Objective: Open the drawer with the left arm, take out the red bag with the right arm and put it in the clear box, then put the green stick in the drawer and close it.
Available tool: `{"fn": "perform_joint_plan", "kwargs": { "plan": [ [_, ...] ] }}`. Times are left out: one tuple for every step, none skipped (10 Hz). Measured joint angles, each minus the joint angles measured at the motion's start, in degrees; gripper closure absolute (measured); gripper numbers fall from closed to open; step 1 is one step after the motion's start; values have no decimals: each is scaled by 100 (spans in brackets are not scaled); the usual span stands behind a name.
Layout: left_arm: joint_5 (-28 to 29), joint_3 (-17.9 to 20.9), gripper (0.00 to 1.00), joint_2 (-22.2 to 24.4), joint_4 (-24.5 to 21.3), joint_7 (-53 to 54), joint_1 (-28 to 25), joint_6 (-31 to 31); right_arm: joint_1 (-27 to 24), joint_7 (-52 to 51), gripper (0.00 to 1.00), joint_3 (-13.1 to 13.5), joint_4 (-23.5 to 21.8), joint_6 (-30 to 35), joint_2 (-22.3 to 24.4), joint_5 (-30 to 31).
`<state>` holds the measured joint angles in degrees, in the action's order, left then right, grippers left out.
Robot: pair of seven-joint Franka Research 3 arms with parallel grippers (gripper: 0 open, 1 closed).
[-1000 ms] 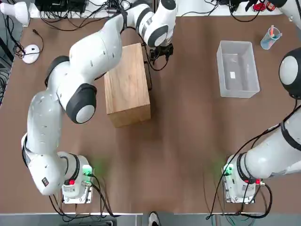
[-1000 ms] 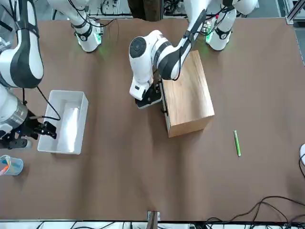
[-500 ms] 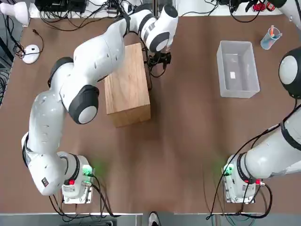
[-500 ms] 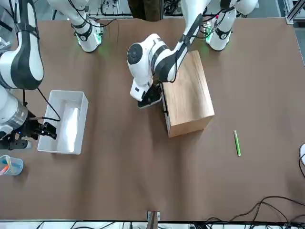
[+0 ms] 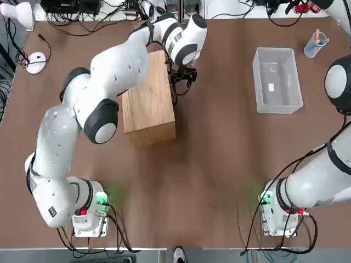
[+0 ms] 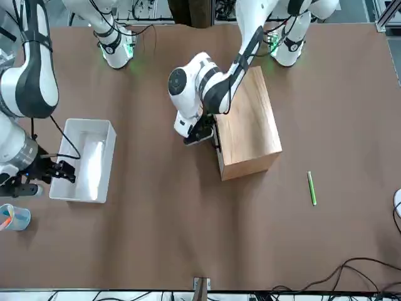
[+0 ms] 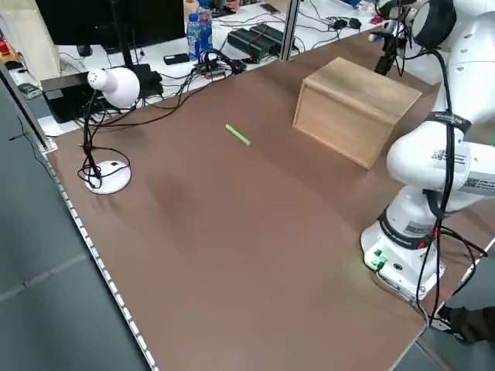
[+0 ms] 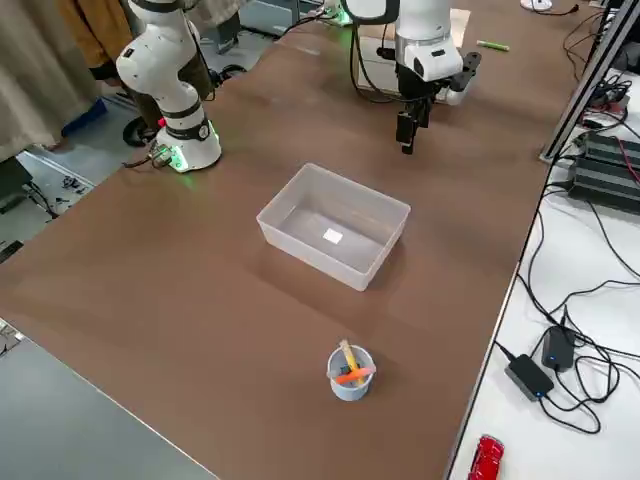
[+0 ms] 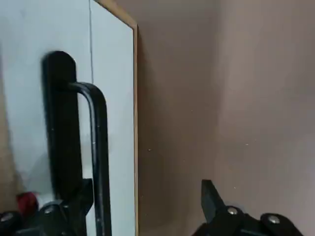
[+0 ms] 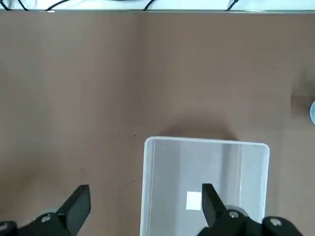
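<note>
Left hand [image 9: 147, 189]: at the front of the wooden cabinet [image 5: 148, 104], close by the handle [image 9: 101, 147]; fingers wide apart, nothing clamped. One finger lies close alongside the bar; cannot tell whether it touches. Right hand [image 10: 146, 196]: over the near side of the clear box [image 5: 279, 109], fingers also wide apart, nothing held.

Drawer [image 9: 24, 98]: front looks flush, judged closed. Handle is a thin dark bar standing off a backing plate. Expect stiff, probably smooth. Best hold: middle of the bar, one finger in the gap behind it, the other outside, then a straight pull. Cabinet looks solid but merely set on the counter [image 5: 219, 164]; a skewed pull might turn it or bind the drawer.

Red bag: not seen; presumably inside the drawer, per task. Expect light, soft, liable to crumple. Plan: pinch across its middle from above, gently, avoiding a scrape on the drawer walls.

Green stick [image 6: 312, 188]: lying on the counter, on the cabinet's left-arm side, well apart from it. Thin, straight, likely light and stiff; may roll if nudged. Take at mid-length, fingers across its width, close to the counter surface. An off-centre hold could let it swing.

Clear box: thin-walled plastic, likely light and easily shoved. No grip needed; lower the bag inside clear of the rim.
</note>
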<state>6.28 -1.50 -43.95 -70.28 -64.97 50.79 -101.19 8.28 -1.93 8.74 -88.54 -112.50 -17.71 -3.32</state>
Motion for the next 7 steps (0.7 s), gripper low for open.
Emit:
{"fn": "perform_joint_plan", "kwargs": {
  "plan": [
    [0, 0, 4, -32, 0, 3, 1, -9, 1, 0, 0, -1, 0, 0, -3, 0],
    [0, 0, 4, -33, 3, 4, 1, -9, 1, 0, 0, -1, 0, 0, -3, 0],
    [0, 0, 4, -33, 4, 4, 0, -9, 1, 0, 0, -1, -1, 0, -4, 0],
    [0, 0, 3, -33, 9, 4, 0, -34, 1, 1, 0, -1, -2, 0, -4, 0],
    [0, 0, 3, -33, 25, 5, 1, -66, 1, 1, 0, 0, -3, 0, -4, 0],
    [0, 0, 3, -33, 30, 5, 3, -95, 1, 1, 0, -1, -3, 0, -4, 0],
    [0, -3, 3, -33, 31, 6, 10, -156, 1, 1, 0, -1, -3, 0, -4, 0]
  ]
}}
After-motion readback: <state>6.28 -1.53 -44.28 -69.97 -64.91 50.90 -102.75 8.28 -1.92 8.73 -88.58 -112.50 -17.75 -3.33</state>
